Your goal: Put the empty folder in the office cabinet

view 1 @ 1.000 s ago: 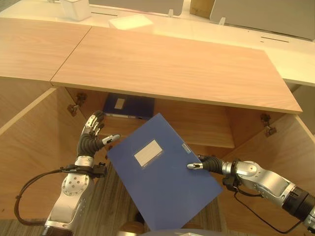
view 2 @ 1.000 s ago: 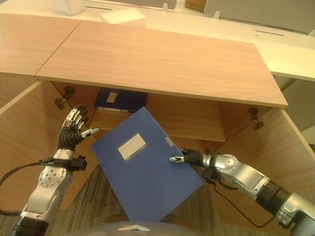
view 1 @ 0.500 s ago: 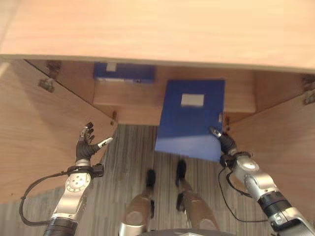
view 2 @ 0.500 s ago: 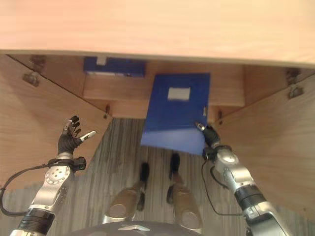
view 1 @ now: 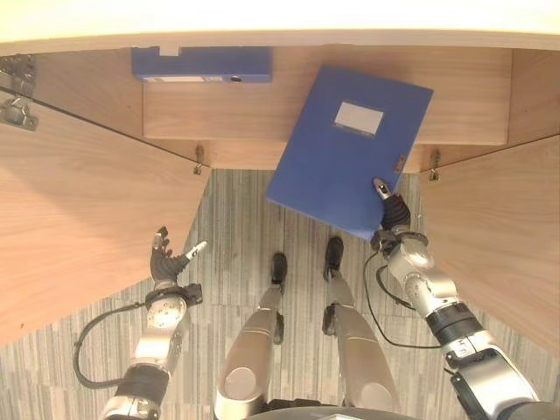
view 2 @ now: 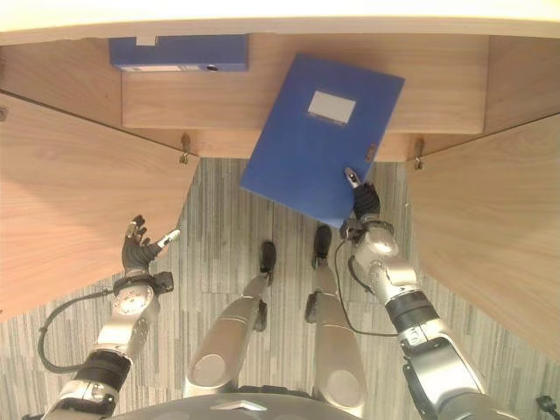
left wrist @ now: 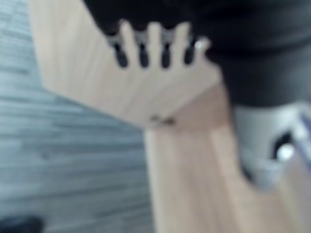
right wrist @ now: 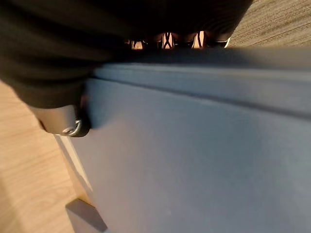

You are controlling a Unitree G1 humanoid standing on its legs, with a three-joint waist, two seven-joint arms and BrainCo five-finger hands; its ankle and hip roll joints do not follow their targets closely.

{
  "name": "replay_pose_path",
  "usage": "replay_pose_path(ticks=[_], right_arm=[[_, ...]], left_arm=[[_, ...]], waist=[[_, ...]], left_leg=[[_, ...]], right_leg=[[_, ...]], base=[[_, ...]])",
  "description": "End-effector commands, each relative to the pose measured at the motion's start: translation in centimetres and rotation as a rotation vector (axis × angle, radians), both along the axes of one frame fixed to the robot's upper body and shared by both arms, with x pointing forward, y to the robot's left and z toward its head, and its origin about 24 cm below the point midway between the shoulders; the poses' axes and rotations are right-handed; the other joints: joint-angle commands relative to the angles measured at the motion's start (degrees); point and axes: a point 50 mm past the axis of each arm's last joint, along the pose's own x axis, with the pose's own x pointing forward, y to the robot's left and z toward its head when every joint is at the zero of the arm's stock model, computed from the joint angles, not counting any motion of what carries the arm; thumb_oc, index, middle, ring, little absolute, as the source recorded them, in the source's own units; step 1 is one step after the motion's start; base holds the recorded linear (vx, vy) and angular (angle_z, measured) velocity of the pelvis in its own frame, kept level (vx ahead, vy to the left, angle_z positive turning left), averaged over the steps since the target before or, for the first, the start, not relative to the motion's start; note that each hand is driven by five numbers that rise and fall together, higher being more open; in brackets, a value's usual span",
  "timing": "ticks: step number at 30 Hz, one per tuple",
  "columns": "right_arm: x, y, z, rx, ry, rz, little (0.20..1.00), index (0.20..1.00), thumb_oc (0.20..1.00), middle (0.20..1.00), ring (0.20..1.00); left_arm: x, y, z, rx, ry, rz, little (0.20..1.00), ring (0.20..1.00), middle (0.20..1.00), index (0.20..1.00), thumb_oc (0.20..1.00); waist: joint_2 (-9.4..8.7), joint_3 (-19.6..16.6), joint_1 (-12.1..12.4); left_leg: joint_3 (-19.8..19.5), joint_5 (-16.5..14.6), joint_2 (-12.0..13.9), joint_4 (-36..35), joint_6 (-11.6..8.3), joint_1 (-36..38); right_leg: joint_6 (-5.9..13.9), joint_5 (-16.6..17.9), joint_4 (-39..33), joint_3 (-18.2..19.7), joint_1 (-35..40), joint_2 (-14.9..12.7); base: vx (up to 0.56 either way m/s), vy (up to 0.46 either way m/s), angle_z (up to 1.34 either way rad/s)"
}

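The empty blue folder (view 1: 350,149) with a white label is held flat and slanted, its far end over the lower shelf (view 1: 236,114) of the open wooden cabinet. My right hand (view 1: 394,214) is shut on its near right corner, thumb on top. In the right wrist view the fingers (right wrist: 167,41) curl under the folder's (right wrist: 194,160) edge. My left hand (view 1: 166,267) hangs open low on the left, apart from the folder, its straight fingers (left wrist: 146,48) in front of the left door.
Another blue folder (view 1: 201,63) lies on the shelf's back left. The cabinet's left door (view 1: 79,210) and right door (view 1: 499,227) stand swung open on either side. Grey striped carpet (view 1: 236,227) lies below the opening.
The camera has tilted down towards the floor. My right hand has carried the folder forward to the cabinet opening and turned it. My left hand has dropped lower and stays open.
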Motion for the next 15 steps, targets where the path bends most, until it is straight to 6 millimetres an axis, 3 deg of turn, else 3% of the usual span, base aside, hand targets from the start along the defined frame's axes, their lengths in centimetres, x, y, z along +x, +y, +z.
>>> replay_pose_path(ticks=[1,3,4,6,7,9,15], right_arm=[[0.9,-0.6,4.4,0.162,-0.200,-0.074,0.200,0.200,0.200,0.200,0.200],[1.3,-0.7,5.3,0.187,-0.227,-0.088,0.200,0.200,0.200,0.200,0.200],[2.0,-0.9,7.0,0.255,-0.265,-0.115,0.200,0.200,0.200,0.200,0.200],[2.0,-0.9,7.0,0.255,-0.266,-0.115,0.200,0.200,0.200,0.200,0.200],[2.2,-0.6,7.7,0.311,-0.283,-0.116,0.200,0.200,0.200,0.200,0.200],[2.3,-0.3,8.1,0.356,-0.297,-0.112,0.200,0.200,0.200,0.200,0.200],[3.0,-0.6,10.9,0.448,-0.368,-0.158,0.200,0.200,0.200,0.200,0.200]], left_arm=[[-0.9,0.8,-0.4,0.047,0.012,0.025,1.000,1.000,1.000,1.000,1.000],[-1.1,0.7,-1.1,0.039,0.046,0.026,1.000,1.000,1.000,1.000,1.000],[-2.0,0.6,-3.2,0.047,0.152,0.027,1.000,1.000,1.000,1.000,1.000],[-1.9,0.6,-3.2,0.047,0.151,0.026,1.000,1.000,1.000,1.000,1.000],[-2.8,0.6,-4.7,0.064,0.238,0.027,1.000,1.000,1.000,1.000,1.000],[-3.6,0.7,-5.9,0.077,0.305,0.029,1.000,1.000,1.000,1.000,1.000],[-5.3,1.1,-7.5,0.121,0.410,0.019,1.000,1.000,1.000,1.000,1.000]], waist=[[1.17,-2.9,0.6],[1.41,-2.7,0.6],[1.73,-2.3,0.7],[1.74,-2.3,0.7],[1.95,-2.2,0.5],[2.05,-2.3,0.3],[2.68,-2.2,0.6]], left_leg=[[-2.2,1.7,1.9,-4.2,-4.54,-4.1],[-2.0,1.8,1.9,-4.2,-4.69,-4.7],[-1.9,2.1,1.9,-4.2,-4.95,-6.0],[-1.9,2.1,1.9,-4.2,-4.95,-6.0],[-1.9,2.2,1.9,-4.2,-5.10,-6.4],[-2.0,2.0,1.9,-4.2,-5.19,-6.6],[-2.2,1.8,1.8,-4.2,-5.41,-6.6]], right_leg=[[6.92,-6.7,-0.1,0.8,3.2,-2.3],[6.93,-6.7,-0.1,0.8,2.7,-2.3],[6.90,-6.5,-0.1,0.4,1.5,-2.3],[6.89,-6.5,-0.1,0.4,1.5,-2.3],[6.85,-6.4,-0.1,0.2,1.0,-2.4],[6.81,-6.5,-0.1,0.2,0.9,-2.3],[6.75,-6.7,-0.1,-0.3,1.1,-2.5]], base=[[0.00,0.000,0.00],[0.00,0.000,0.00],[0.00,0.000,0.00],[0.00,0.000,0.00],[0.00,0.000,0.00],[0.03,-0.007,0.01],[0.02,-0.003,0.00]])
